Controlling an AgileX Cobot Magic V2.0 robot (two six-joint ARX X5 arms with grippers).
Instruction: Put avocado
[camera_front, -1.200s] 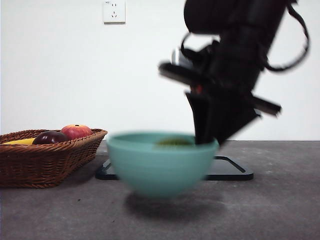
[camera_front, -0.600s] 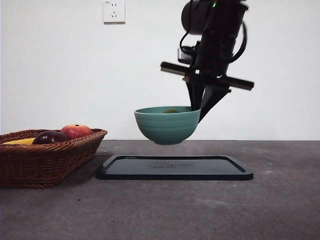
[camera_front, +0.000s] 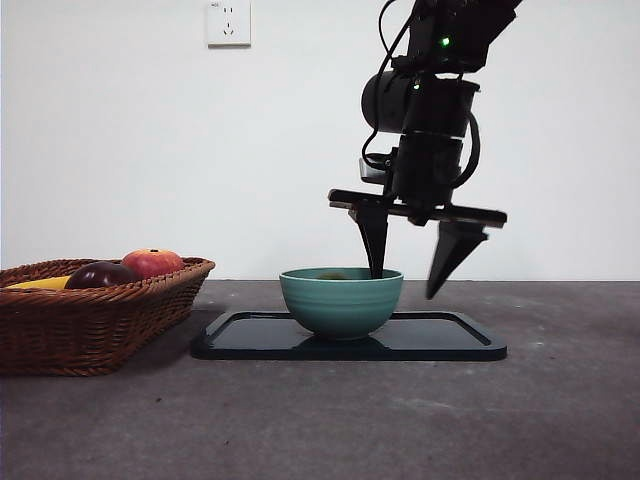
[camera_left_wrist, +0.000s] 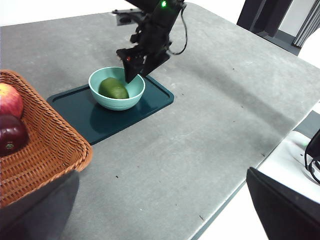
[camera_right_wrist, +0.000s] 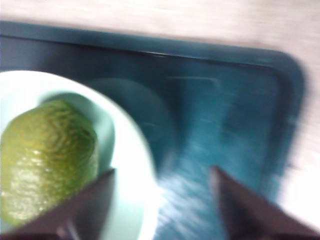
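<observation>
Right tool (camera_front: 413, 280) open astride bowl (camera_front: 341, 301) rim

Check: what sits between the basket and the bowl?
Only the tray's near end and bare table; left wrist view shows it, basket to bowl.

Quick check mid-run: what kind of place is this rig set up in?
Probably an indoor lab or test room, not a real kitchen: a bare white wall with one power socket, a plain grey table, and staged props, a wicker basket of fruit and a bowl on a dark tray.
</observation>
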